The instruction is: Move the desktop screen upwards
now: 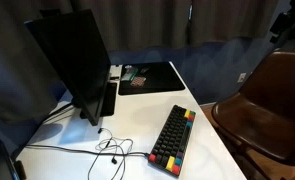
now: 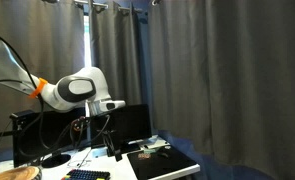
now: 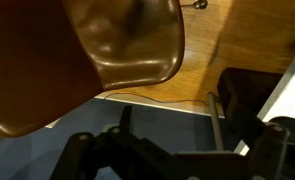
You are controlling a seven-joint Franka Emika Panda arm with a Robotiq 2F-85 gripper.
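The desktop screen (image 1: 72, 55) is a large black monitor that stands upright on its black stand at the left of the white desk (image 1: 137, 125). It also shows as a dark panel behind the arm in an exterior view (image 2: 137, 122). My gripper (image 3: 169, 125) is open and empty, with its two dark fingers spread at the bottom of the wrist view. It looks down on a brown chair seat and wooden floor, away from the screen. In an exterior view the gripper (image 2: 112, 145) hangs below the white arm. The screen is out of the wrist view.
A black keyboard with colourful keys (image 1: 174, 138) lies at the desk's front right. A black desk mat (image 1: 152, 76) lies at the back with small items on it. Cables (image 1: 107, 150) trail over the desk. A brown chair (image 1: 267, 100) (image 3: 107, 45) stands beside the desk.
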